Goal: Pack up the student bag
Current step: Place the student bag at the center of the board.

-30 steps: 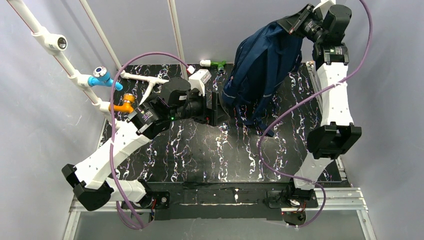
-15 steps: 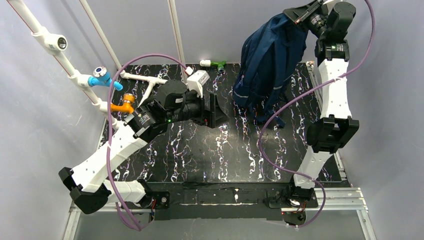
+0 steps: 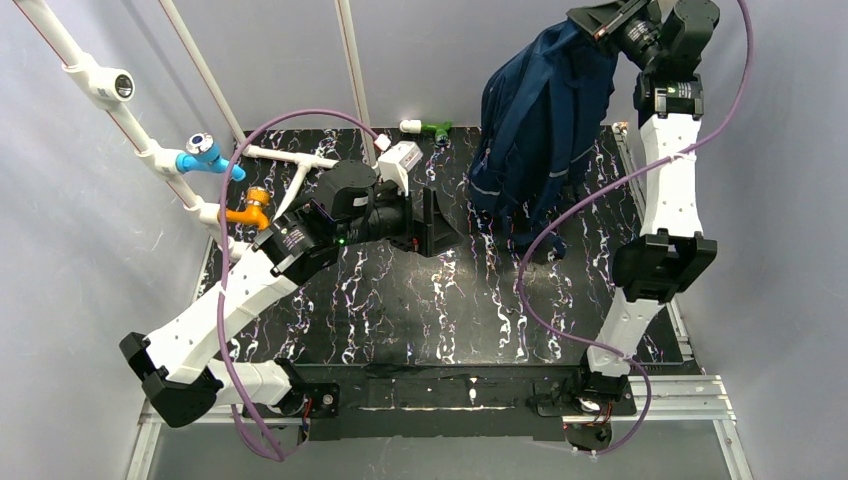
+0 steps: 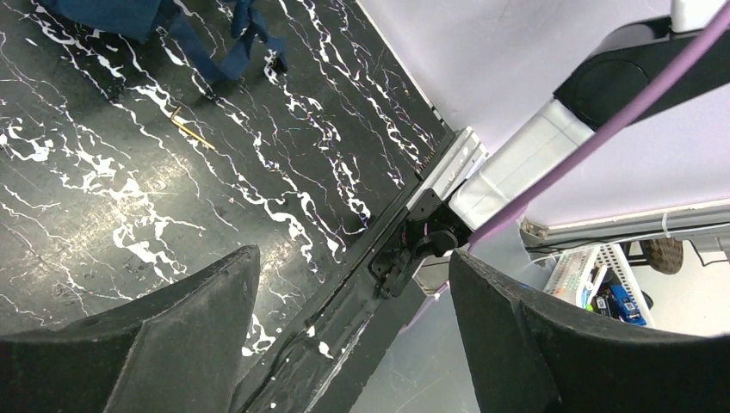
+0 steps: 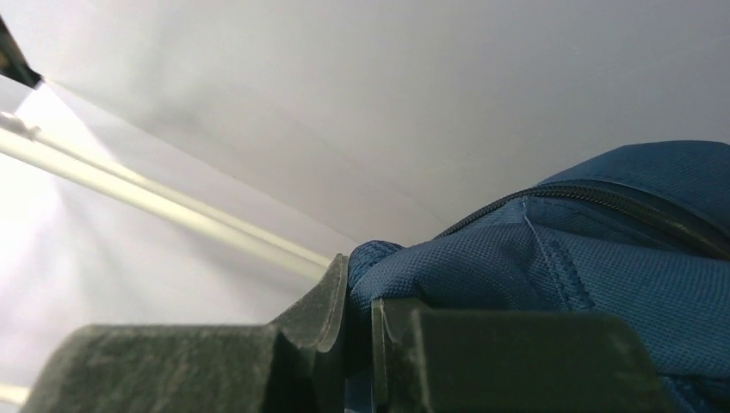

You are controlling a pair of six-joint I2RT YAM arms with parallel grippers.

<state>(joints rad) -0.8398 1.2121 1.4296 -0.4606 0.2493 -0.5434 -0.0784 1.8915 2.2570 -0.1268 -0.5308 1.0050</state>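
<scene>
Fabric atop the student bag (image 3: 540, 110) is pinched between the nearly closed fingers of your right gripper (image 5: 357, 301), hanging it far right, probably for loading, while your left gripper (image 4: 353, 275) hovers wide, empty.

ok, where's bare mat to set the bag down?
Bare: the mat between the left hand and both arm bases. Crowded: far left, white pipe and orange fitting; far right, where the student bag hangs from the right hand, straps on the mat.
</scene>
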